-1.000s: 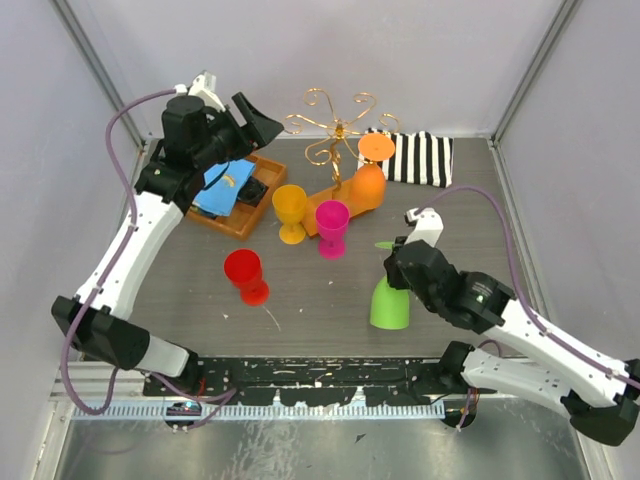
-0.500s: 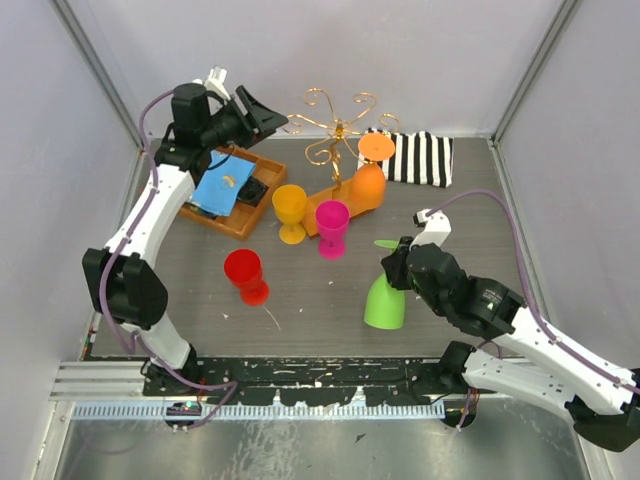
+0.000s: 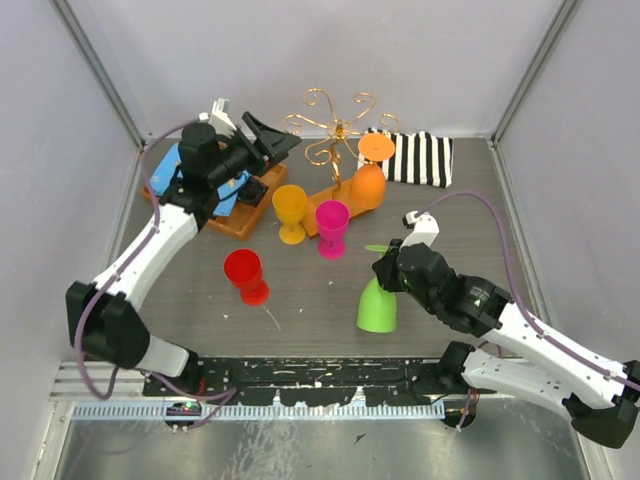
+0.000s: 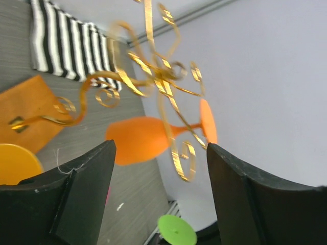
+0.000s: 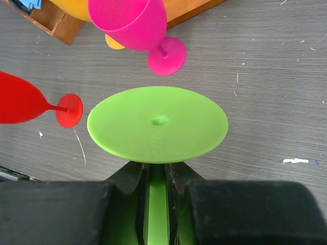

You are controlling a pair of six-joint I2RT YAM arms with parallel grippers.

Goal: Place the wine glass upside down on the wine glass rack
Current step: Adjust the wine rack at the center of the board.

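Right gripper (image 5: 157,179) pinches the slim stem of a light, rigid lime-green plastic wine glass (image 5: 157,125), foot just beyond its fingertips; left gripper (image 4: 161,153) gapes empty.

Dark grey wood-grain table (image 3: 330,300), flecked with white scuffs, enclosed by plain pale grey walls (image 3: 420,60) meeting at metal corner posts (image 3: 97,70); toothed metal rail (image 3: 320,409) along near edge.

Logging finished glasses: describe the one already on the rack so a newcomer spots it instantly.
Beside the striped cloth at the table's back stands the gold wire rack. The orange glass hangs on its cloth-side arm, foot up. The yellow glass, pink glass and red glass stand upright, and the green glass is in the right gripper; only it is on the wire.
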